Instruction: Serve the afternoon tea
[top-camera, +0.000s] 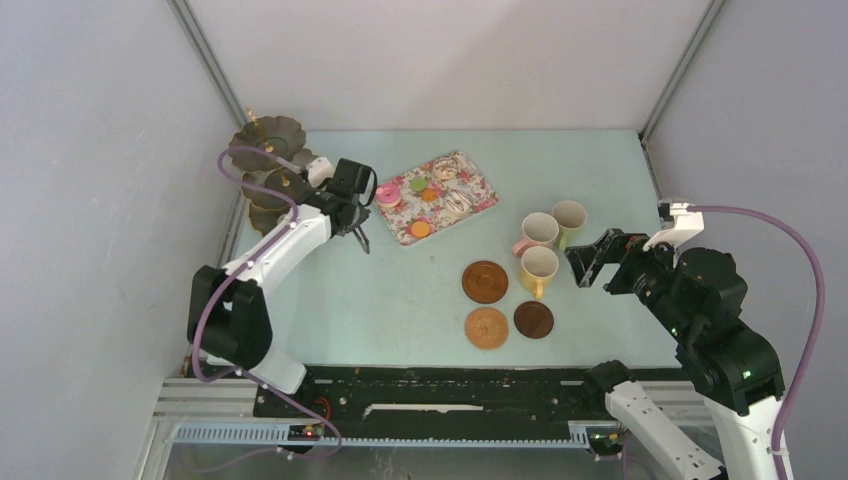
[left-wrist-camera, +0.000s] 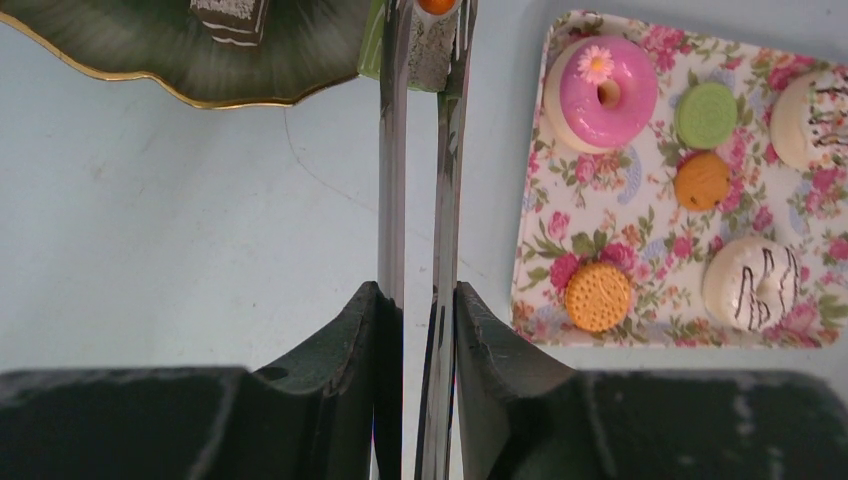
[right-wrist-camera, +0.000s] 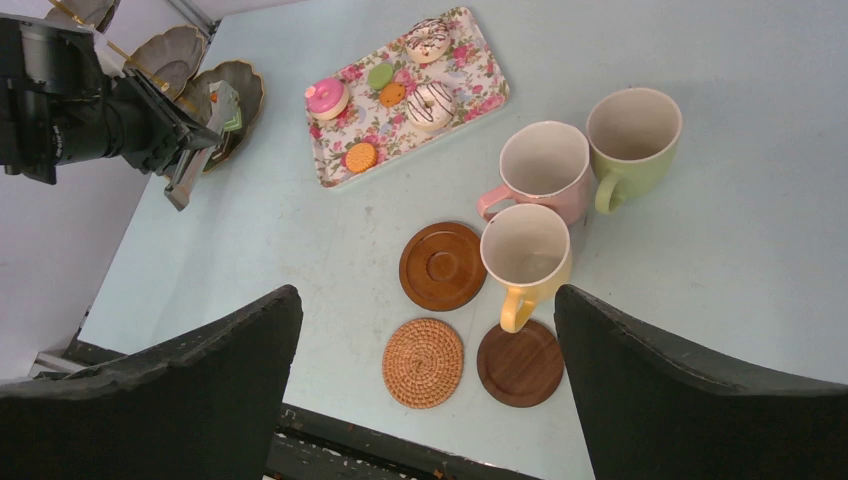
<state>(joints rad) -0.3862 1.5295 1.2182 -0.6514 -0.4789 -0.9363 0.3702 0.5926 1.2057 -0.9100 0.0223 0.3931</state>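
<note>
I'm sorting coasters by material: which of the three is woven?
The light-brown coaster, directly left of the dark coaster; it shows a woven spiral, while that one and the rimmed coaster are smooth wood.

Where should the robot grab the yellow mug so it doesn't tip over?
Probably the rim of the yellow mug, on its right side, coming down from above with one finger inside. It stands upright with its mouth open; the pink mug crowds the far side and the handle sticks out toward the near edge.

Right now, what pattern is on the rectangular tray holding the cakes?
The tray has a pink-and-green floral print on white, seen best in the left wrist view.
</note>
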